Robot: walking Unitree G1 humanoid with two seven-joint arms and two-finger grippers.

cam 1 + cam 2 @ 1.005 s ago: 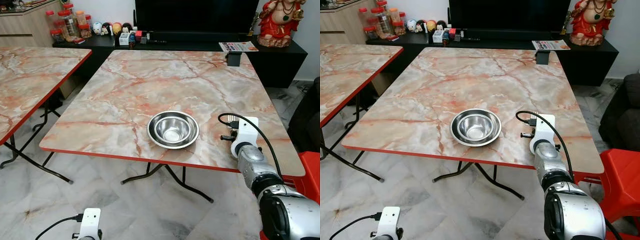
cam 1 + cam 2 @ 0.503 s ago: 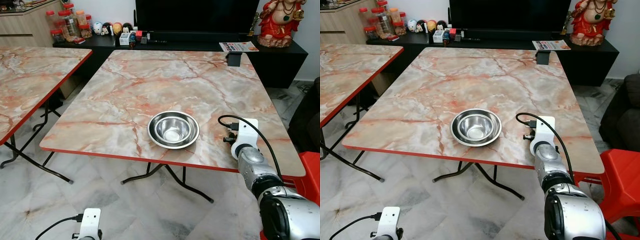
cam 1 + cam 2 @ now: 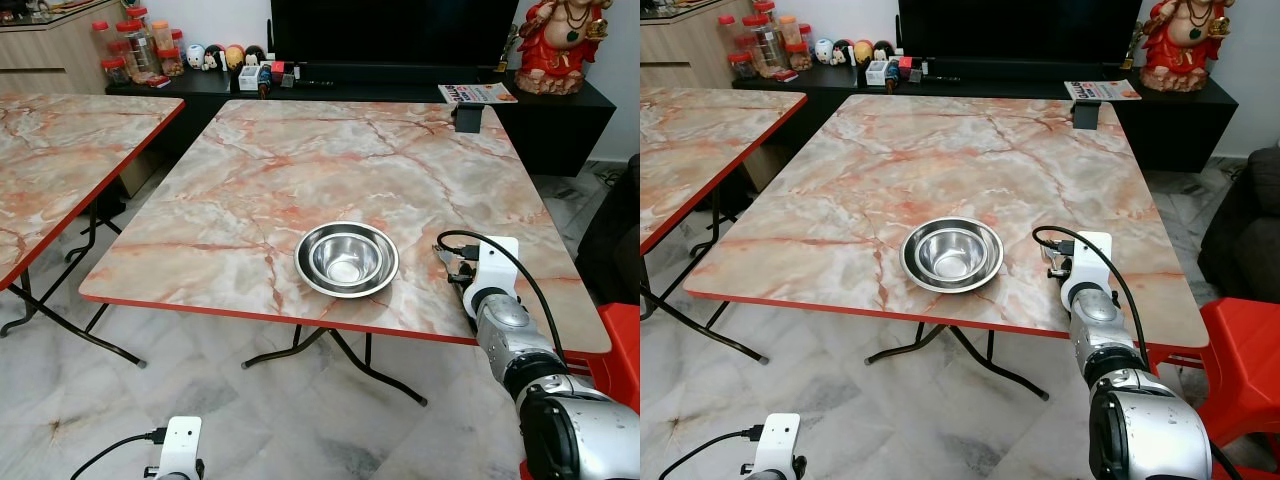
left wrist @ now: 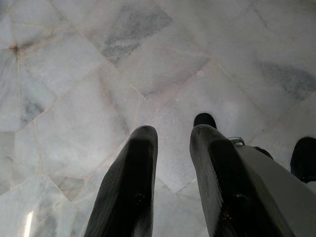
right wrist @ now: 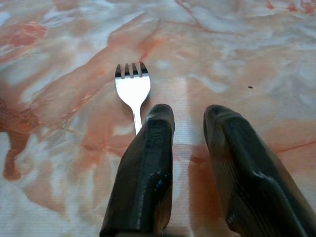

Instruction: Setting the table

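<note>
Right gripper (image 5: 187,128) low over the marble table (image 3: 300,170), near its front right edge, just right of the steel bowl (image 3: 346,259); fingers (image 5: 148,163) parted by a narrow gap with nothing between them; fork (image 5: 132,89) lies flat on the tabletop, tines pointing away from the gripper, handle running back under or beside one finger, contact cannot be judged; right arm (image 3: 520,350) reaches forward from the lower right with a black cable looped at the white wrist mount; bowl sits upright and apart from the gripper, a little back from the red front edge; left gripper (image 4: 170,148) hangs idle over the pale marble floor (image 4: 98,74), fingers slightly apart and holding nothing; second marble table (image 3: 60,160) to the left; black TV console (image 3: 400,85) behind, with a red figurine (image 3: 560,45) on it
</note>
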